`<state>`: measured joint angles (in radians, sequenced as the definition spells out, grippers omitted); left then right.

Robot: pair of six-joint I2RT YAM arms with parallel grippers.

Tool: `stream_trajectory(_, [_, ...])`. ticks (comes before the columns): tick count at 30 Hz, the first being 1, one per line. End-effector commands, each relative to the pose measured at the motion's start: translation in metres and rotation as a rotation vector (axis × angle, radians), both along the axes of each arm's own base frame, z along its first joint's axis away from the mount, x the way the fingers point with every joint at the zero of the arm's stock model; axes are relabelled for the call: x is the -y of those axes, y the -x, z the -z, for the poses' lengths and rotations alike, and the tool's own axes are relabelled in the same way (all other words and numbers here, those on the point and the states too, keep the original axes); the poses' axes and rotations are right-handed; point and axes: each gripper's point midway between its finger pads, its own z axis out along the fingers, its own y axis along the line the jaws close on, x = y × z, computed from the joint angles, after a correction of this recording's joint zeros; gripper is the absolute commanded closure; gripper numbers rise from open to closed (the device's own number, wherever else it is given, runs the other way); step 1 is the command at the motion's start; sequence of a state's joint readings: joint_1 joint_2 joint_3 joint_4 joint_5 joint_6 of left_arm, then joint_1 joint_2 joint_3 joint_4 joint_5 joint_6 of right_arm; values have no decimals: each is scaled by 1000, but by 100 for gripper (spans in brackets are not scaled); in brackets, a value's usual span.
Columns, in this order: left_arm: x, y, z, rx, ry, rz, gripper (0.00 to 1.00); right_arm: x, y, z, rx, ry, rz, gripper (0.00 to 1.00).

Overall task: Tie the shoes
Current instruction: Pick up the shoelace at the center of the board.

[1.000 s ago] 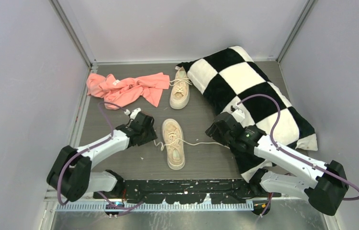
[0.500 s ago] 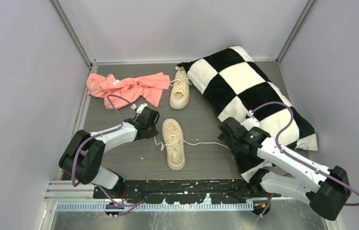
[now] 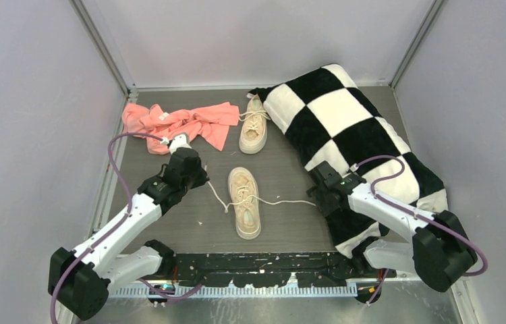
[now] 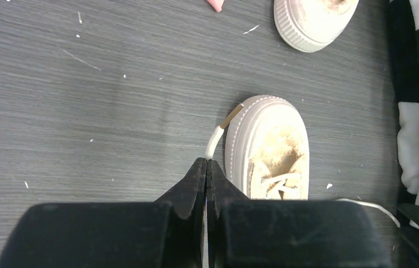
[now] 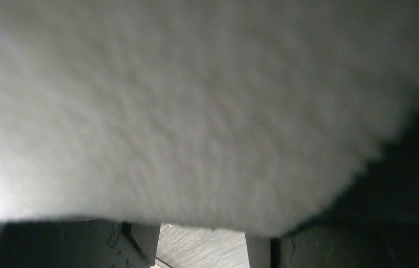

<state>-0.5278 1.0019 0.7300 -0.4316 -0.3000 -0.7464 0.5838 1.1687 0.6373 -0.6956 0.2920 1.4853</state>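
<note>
While pillow [image 5: 196,111] swamps the right wrist view, the left claw [image 4: 206,167] visibly clamps lace [image 4: 214,142].

Bare table [image 3: 277,165] lies open between the near shoe [image 3: 244,202] and the pillow [image 3: 355,135], crossed only by the right lace [image 3: 284,201]. The pillow fills the right side and crowds the right gripper [image 3: 315,194]. Left of the near shoe, the left arm [image 3: 135,216] and the left lace [image 3: 216,196] bar the way. A bare strip separates the shoes. The far shoe [image 3: 254,125] has the pink cloth [image 3: 179,123] just beside it on one side and the pillow on the other.
</note>
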Motion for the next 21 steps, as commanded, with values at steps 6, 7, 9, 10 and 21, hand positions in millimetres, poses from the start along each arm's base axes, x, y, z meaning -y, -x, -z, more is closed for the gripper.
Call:
stream_trajectory(6, [-5, 17, 5, -43, 0, 17, 100, -16, -5, 30, -66, -97, 130, 46])
stream_trajectory(7, [-5, 17, 4, -41, 2, 17, 99, -17, -4, 32, -77, -101, 132, 46])
stream_trajectory(9, [-5, 17, 4, -41, 0, 19, 100, -21, -2, 37, -95, -121, 132, 47])
stream_trajectory(10, [-5, 17, 4, -39, -2, 22, 99, -23, -3, 37, -95, -128, 130, 47])
stream_trajectory(21, [-4, 18, 0, -26, 8, 30, 99, -20, -14, 49, -115, -15, 76, 66])
